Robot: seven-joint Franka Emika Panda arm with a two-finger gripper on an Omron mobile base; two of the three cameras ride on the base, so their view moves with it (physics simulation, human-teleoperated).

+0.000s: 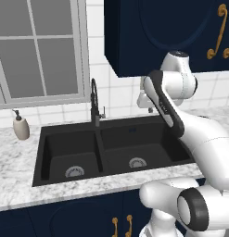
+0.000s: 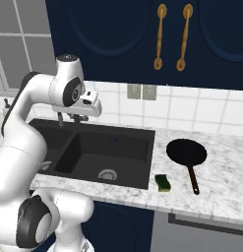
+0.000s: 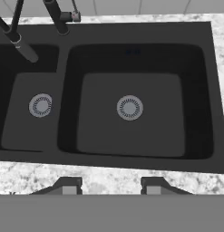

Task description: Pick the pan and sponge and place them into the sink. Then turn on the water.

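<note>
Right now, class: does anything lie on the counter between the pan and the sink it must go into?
Yes, partly. The sponge sits on the counter near the sink rim, forward of the pan. The direct stretch from pan to rim looks bare, so lifting it over should meet nothing.

Pan (image 2: 186,151) and sponge (image 2: 163,182) on counter (image 2: 221,187) right of sink (image 2: 142,162), sponge nearest it, faucet (image 1: 94,104) behind divider

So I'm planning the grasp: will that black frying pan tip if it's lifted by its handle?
The round black frying pan probably hangs nose-down: its long thin handle sits far from the wide bowl. It looks rigid, so no flexing. Lying flat on the marble counter, it shouldn't roll.
</note>
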